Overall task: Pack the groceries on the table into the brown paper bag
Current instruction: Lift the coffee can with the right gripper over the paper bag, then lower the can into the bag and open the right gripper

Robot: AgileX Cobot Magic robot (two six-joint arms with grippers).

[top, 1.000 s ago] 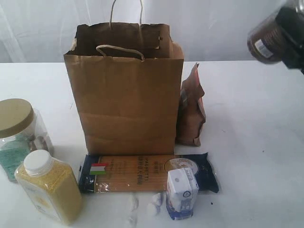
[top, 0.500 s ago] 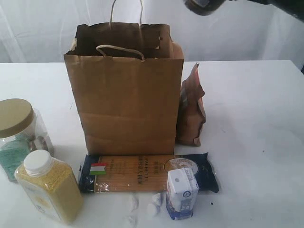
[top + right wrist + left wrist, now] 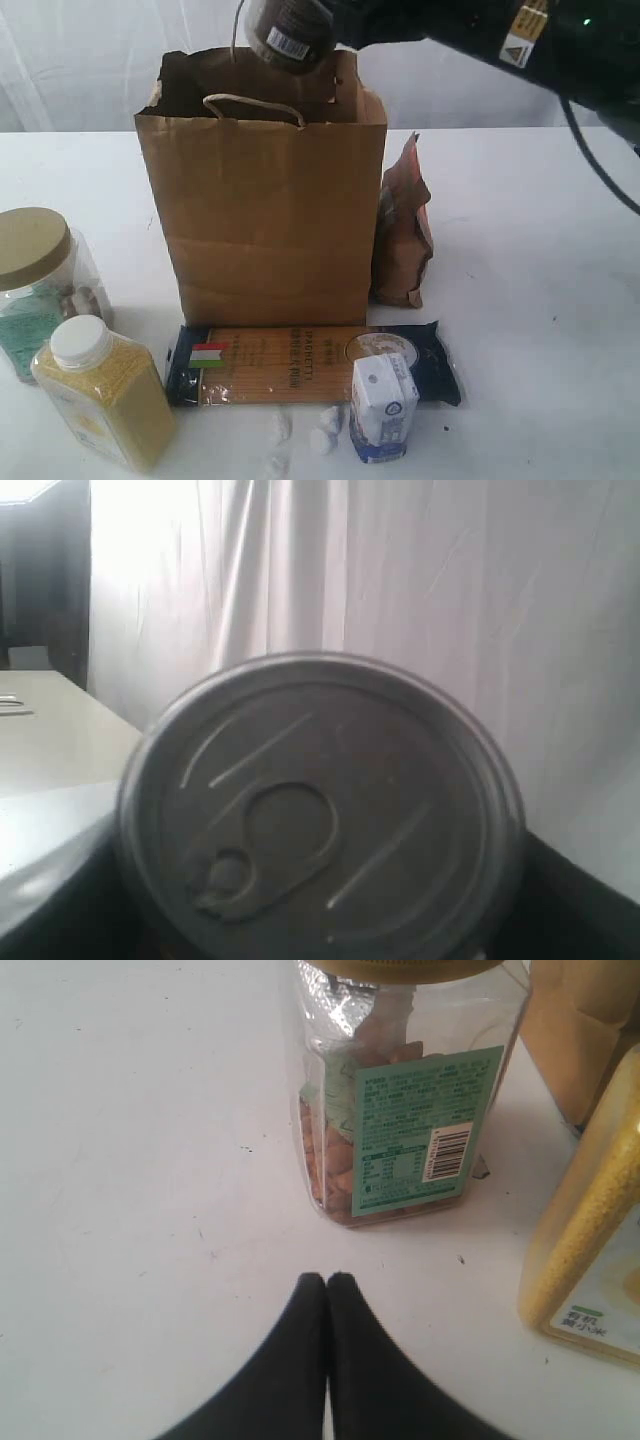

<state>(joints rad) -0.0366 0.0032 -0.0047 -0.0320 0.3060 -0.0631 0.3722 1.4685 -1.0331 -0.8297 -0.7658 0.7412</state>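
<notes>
Over the torn-rimmed bag point(image 3: 260, 200), the can point(image 3: 288, 30)

Above the torn rim of the brown paper bag point(image 3: 260, 200), a dark can point(image 3: 288, 30), tilted, gripped by a black arm point(image 3: 470, 35). Just beside the bag, a brown pouch point(image 3: 403, 230), upright.

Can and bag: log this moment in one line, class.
right gripper | holding can above bag rim | left gripper | shut, empty, near jar | can not yet in bag
</notes>
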